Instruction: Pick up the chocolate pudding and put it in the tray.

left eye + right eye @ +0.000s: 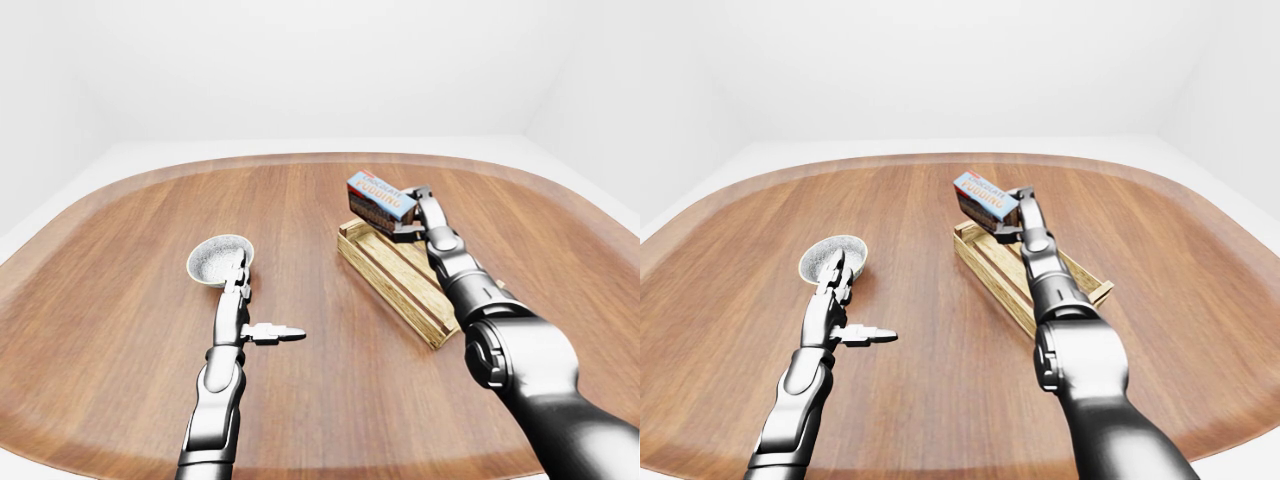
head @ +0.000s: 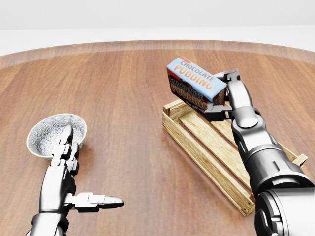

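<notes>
Chocolate pudding box (image 2: 196, 84) held tilted in air, right of centre in head view, above upper-left end of wooden tray (image 2: 206, 150), apparently for lowering inside. Right hand (image 2: 222, 96) pinching box by its right end. Left hand (image 2: 69, 169) spread and idle at lower left, fingertips near patterned bowl (image 2: 48, 133), clear of work.

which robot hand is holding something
The right robot hand: its fingers close round the chocolate pudding box above the wooden tray. The left robot hand is open, empty.
</notes>
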